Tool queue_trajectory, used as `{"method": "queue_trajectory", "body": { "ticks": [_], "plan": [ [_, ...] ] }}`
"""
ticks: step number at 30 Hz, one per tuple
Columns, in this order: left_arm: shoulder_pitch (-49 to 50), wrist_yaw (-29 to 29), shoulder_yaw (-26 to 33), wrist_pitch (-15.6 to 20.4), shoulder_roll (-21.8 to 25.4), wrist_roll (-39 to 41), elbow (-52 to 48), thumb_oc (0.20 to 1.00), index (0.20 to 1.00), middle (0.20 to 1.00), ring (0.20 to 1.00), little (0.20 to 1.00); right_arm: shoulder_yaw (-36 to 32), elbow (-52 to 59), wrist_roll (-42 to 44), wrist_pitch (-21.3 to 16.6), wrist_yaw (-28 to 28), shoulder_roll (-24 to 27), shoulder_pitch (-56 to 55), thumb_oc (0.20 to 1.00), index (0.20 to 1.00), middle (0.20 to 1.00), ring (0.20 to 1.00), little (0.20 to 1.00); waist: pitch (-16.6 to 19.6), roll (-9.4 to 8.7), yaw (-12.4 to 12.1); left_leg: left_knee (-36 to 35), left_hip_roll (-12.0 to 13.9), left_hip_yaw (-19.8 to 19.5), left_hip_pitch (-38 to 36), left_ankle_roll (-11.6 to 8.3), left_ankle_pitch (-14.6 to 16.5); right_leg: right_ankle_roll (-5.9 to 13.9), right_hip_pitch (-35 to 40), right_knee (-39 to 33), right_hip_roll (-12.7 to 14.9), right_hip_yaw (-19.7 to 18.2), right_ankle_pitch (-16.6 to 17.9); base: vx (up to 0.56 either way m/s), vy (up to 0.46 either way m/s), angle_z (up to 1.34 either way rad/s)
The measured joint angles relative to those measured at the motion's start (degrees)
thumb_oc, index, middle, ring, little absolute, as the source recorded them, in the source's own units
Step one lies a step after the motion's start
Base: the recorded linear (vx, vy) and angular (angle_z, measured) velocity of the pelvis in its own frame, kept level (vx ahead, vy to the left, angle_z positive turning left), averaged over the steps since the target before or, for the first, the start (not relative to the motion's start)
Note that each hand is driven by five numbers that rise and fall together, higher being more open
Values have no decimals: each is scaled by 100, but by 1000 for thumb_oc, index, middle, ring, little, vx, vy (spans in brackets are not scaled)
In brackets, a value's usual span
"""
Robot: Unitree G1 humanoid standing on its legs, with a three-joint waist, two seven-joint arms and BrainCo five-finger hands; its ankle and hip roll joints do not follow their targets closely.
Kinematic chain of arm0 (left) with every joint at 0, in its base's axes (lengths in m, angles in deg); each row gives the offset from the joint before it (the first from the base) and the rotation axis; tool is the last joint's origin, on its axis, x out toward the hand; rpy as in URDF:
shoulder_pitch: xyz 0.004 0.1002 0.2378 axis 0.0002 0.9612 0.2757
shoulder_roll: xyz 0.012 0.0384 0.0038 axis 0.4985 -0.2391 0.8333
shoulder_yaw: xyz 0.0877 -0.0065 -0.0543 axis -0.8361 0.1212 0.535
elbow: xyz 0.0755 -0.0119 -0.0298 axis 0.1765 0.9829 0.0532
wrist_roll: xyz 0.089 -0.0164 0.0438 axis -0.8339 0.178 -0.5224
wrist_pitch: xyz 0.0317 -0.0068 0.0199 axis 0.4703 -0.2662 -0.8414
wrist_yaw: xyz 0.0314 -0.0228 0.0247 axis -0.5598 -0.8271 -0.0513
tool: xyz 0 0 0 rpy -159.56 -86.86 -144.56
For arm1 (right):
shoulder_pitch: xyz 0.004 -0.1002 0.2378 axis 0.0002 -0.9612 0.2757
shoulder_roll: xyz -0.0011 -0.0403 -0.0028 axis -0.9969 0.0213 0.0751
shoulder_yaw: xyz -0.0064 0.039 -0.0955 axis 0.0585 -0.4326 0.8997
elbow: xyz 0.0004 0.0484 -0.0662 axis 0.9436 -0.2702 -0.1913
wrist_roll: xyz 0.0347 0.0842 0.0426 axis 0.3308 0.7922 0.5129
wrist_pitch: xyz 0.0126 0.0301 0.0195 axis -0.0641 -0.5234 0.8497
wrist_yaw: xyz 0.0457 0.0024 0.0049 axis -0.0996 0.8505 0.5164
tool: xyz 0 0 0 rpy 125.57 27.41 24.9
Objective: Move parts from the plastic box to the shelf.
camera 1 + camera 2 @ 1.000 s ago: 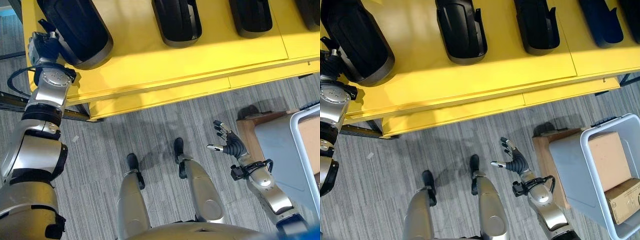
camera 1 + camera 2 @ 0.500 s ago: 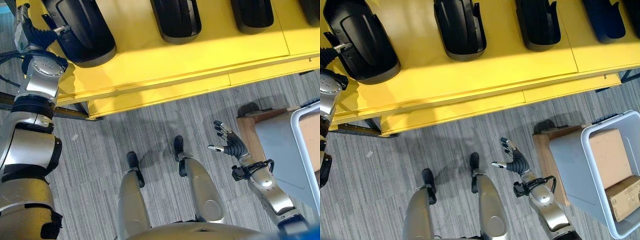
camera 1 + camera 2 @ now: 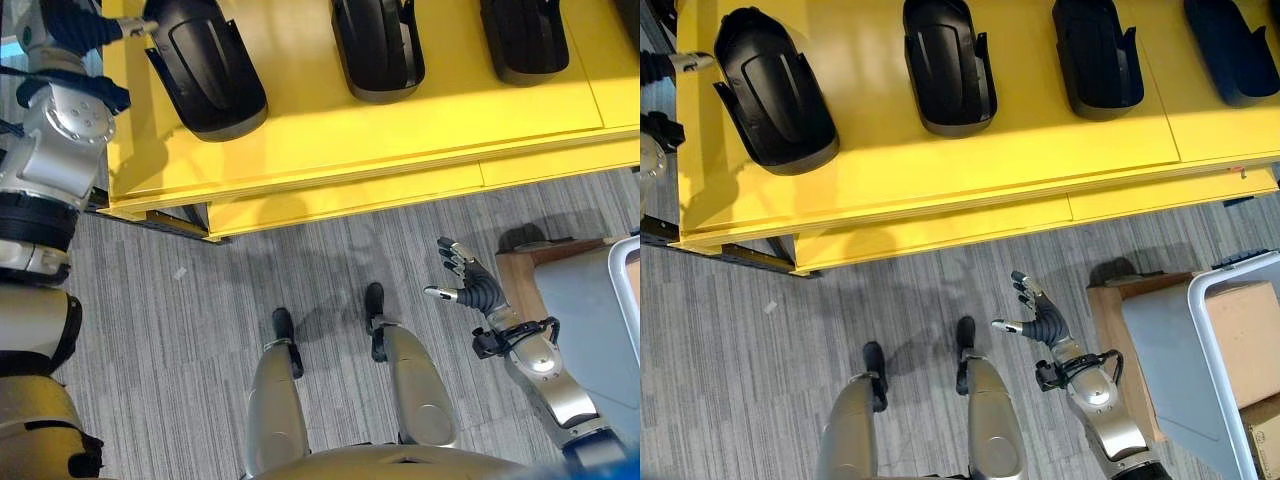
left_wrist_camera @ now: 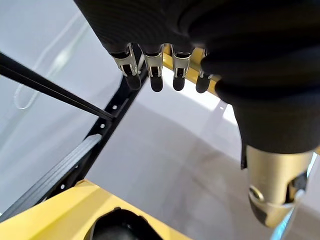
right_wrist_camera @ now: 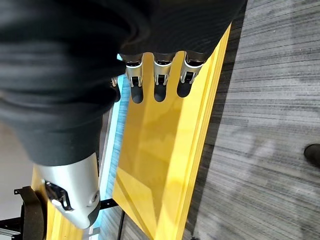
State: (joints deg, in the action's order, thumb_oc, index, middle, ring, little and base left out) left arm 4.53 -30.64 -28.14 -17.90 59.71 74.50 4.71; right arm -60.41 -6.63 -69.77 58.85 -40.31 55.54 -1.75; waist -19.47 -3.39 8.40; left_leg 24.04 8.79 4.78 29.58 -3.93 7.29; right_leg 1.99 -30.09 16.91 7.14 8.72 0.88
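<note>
Left eye view has the left hand [image 3: 75, 22] at the yellow shelf's [image 3: 970, 165] left edge, fingers slack, empty, just beside the leftmost black part [image 3: 775, 90]. The right hand [image 3: 1038, 315], relaxed and empty, hangs nearer the plastic box [image 3: 1200, 385] at the floor's right.

Head eyes look down, sharing the shelf [image 3: 940, 180]; left wrist view perhaps upward

Factory or warehouse floor: a long yellow shelf [image 3: 940, 190] carrying a row of identical black moulded parts [image 3: 945, 65], a grey plastic box [image 3: 1200, 370] holding cardboard cartons [image 3: 1250, 330], grey carpet [image 3: 760, 370].
</note>
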Motion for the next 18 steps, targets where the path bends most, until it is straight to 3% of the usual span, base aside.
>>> {"method": "queue_trajectory", "body": {
  "ticks": [3, 5, 9, 10, 11, 14, 18],
  "plan": [
    [460, -15, 43, 45, -10, -231, -277, 1000, 1000, 1000, 1000, 1000, -6, -1, -1, -1, -31, 6, -98, 1000, 1000, 1000, 1000, 1000, 0, 0, 12, -6, 1, 3, -58, 0, 0, -6, 44, 0, 0, 3, -12, 0, 0, 0],
    [721, -29, 256, 75, -271, -274, -833, 1000, 1000, 1000, 1000, 1000, -74, 0, -2, -2, -38, -11, -178, 1000, 1000, 1000, 1000, 1000, 1, -1, 10, -34, -2, -20, -70, -6, -4, -4, 64, 5, -3, 13, -24, 30, -23, 8],
    [1229, -55, 569, 255, -1791, -205, -1416, 1000, 1000, 1000, 1000, 1000, -164, 15, -13, -2, -44, -28, -234, 1000, 1000, 1000, 1000, 1000, 10, -3, 21, -110, -19, -49, -233, -10, -9, 8, 193, 8, 0, 15, -56, -16, -15, 0],
    [1793, -36, 977, 321, -2506, -26, -1813, 1000, 1000, 1000, 1000, 1000, -176, 108, -56, 3, -16, -25, -113, 1000, 1000, 1000, 1000, 1000, 15, -6, 18, -203, -32, -51, -331, -14, -71, 12, 262, 10, 3, 18, -65, -44, -23, 9],
    [2157, -71, 1006, 349, -2710, -17, -2044, 1000, 1000, 1000, 1000, 1000, -169, 243, -67, -12, -20, -24, 24, 1000, 1000, 1000, 1000, 1000, 19, -14, 22, -251, -29, -60, -337, -23, -117, -1, 260, -6, 5, 40, -71, 37, -8, 10],
    [3038, -69, 1656, 403, -2840, 131, -2453, 1000, 1000, 1000, 1000, 1000, -371, 806, -62, -86, 45, -20, 643, 1000, 1000, 1000, 1000, 1000, 30, -17, -20, -480, -37, -66, -560, -6, -172, 3, 416, -75, -7, 37, -92, 39, 4, 2],
    [3461, -50, 1827, 488, -2832, 337, -2503, 1000, 1000, 1000, 1000, 1000, -605, 911, -60, -296, 153, -24, 886, 1000, 1000, 1000, 1000, 1000, 219, -6, -230, -694, -57, -73, -692, -11, -276, 3, 543, -207, 6, 100, -89, 31, 7, 7]
  ]
}}
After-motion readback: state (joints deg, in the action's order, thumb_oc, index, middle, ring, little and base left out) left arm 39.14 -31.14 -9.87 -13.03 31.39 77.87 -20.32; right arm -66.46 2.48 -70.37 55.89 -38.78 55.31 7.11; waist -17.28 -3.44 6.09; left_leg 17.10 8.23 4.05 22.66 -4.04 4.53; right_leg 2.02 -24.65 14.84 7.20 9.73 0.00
